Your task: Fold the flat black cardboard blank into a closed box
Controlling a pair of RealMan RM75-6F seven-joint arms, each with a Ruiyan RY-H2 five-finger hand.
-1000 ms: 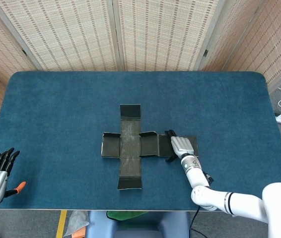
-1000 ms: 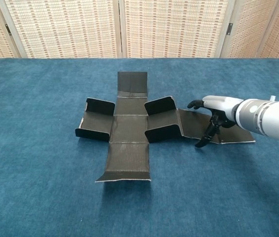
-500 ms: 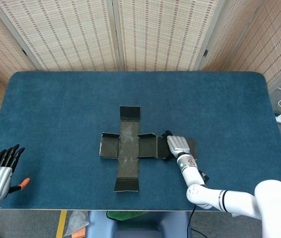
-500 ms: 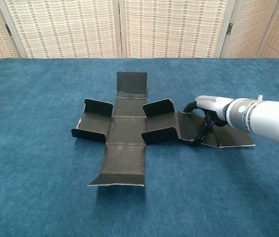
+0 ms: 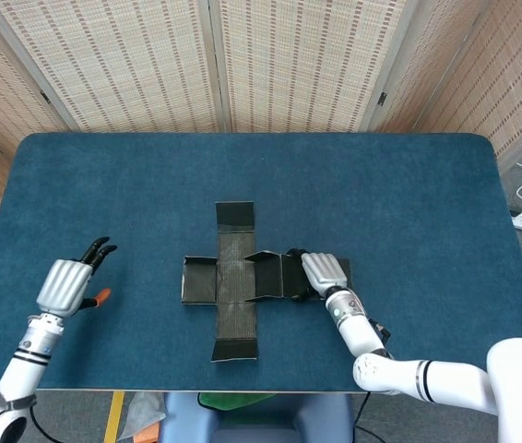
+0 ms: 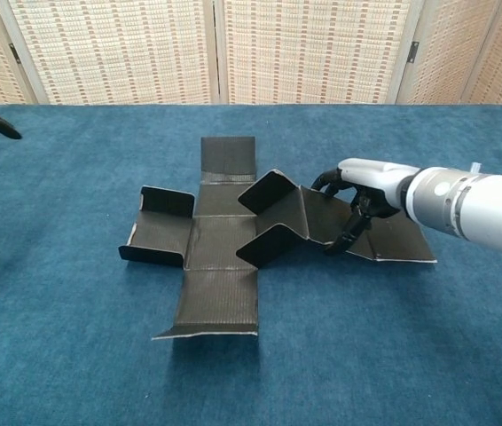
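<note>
Lying near the middle of the blue table (image 5: pixel 409 185), the black cardboard blank (image 5: pixel 233 280) is spread in a cross shape, its long strip running away from the robot. From the head view it looks nearly flat; the chest view shows otherwise, with the small flaps on the left arm standing up and the two flaps beside the right arm tilted steeply, lifting off the cloth.

The right hand (image 5: pixel 326 272) rests on the right arm of the cross. From above only its pale back shows, covering the panel. The chest view reveals dark fingers (image 6: pixel 344 240) curled down, their tips pressing on the cardboard just beside the raised flaps; the panel is held between them by its two edges.

The left hand (image 5: pixel 65 284) hovers over the table's left part, well apart from the blank, fingers spread and holding nothing. The chest view catches only a dark fingertip and an orange tip at its left edge.

Woven screens (image 5: pixel 289 65) stand behind the table.
</note>
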